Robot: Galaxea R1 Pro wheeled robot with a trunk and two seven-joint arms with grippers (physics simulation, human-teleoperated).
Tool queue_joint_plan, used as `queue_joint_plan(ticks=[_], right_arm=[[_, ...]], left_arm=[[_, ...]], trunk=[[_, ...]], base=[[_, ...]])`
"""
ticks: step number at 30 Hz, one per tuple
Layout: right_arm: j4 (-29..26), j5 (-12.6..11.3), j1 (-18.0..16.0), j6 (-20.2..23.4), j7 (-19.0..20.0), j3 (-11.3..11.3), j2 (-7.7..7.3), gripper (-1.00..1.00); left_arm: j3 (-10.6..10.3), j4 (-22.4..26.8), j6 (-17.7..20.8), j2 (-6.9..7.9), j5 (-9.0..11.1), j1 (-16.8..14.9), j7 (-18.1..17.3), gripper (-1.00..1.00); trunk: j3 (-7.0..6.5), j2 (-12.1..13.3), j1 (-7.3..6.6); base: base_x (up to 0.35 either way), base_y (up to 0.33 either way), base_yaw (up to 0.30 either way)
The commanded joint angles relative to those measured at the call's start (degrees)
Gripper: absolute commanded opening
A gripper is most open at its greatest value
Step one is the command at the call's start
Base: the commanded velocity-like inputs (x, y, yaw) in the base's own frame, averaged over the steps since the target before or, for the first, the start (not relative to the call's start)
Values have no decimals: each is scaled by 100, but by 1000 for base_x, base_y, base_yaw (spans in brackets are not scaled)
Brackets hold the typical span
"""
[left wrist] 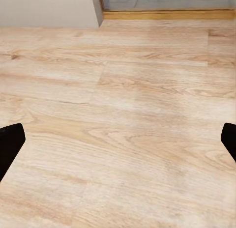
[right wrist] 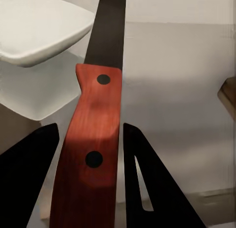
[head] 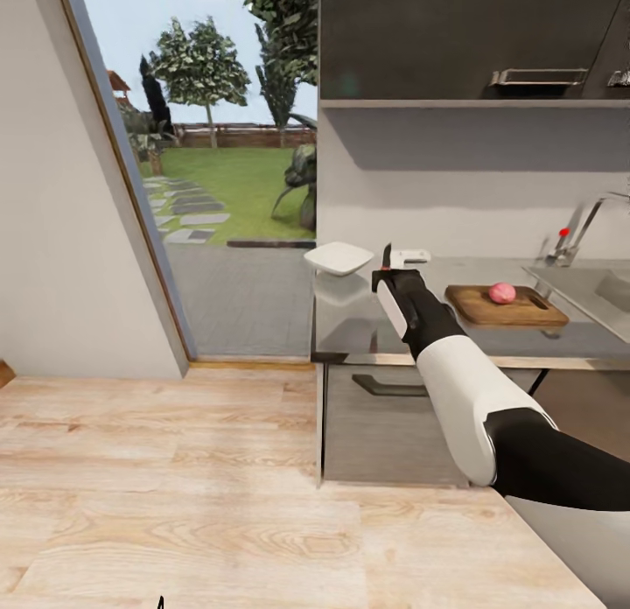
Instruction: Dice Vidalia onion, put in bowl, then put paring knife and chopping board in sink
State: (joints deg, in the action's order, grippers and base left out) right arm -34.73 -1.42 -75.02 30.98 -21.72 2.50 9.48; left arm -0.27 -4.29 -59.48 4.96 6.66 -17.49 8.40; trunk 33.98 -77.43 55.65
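1. Because the dicing calls for a blade, the right gripper (right wrist: 88, 154) is clenched on the paring knife (right wrist: 91, 139): its two dark fingers press the red handle from either side, and the dark blade runs on ahead past the fingertips. In the head view the same gripper (head: 391, 281) holds the knife (head: 386, 259) with its tip pointing up, above the countertop (head: 367, 325).
2. Just beyond the blade sits the bowl (right wrist: 37, 31), white and empty, near the counter's end by the open doorway (head: 227, 154); it seems set there to receive the diced pieces.
3. Farther along to the robot's right lies the chopping board (head: 490, 310), flat on the worktop, with the Vidalia onion (head: 501, 293) resting whole on it. So the onion is out of the sink (head: 604, 298), which lies just past the board under the tap (head: 573, 233), and the cutting is not yet begun.
4. The left gripper (left wrist: 118, 139) hangs low with its fingers spread wide and grasping nothing, facing the wooden floor (left wrist: 123, 90); it looks parked out of the way.
5. The next move, I judge, is to swing the knife right and bring the blade down over the onion.
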Motion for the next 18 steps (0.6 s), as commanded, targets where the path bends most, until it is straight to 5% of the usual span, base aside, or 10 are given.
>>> queue_joint_plan(ticks=[1,14,17,18], right_arm=[[-15,-16,-4,37,-34,28,-4,-100],[-25,12,-4,39,-62,54,1,-100],[-25,125,-4,56,-294,92,3,-100],[-25,325,-4,120,-669,205,10,-100]], left_arm=[[-8,-19,-29,-2,28,-9,-14,100],[-6,-19,-29,2,29,-9,-14,100],[-4,-19,-29,2,29,-9,-14,100],[-3,-19,-29,4,30,-9,-14,100]], trunk=[[-4,-3,0],[-121,-3,0],[-148,-3,0],[-155,-3,0]], base=[[0,0,0],[0,0,0],[0,0,0],[0,0,0]])
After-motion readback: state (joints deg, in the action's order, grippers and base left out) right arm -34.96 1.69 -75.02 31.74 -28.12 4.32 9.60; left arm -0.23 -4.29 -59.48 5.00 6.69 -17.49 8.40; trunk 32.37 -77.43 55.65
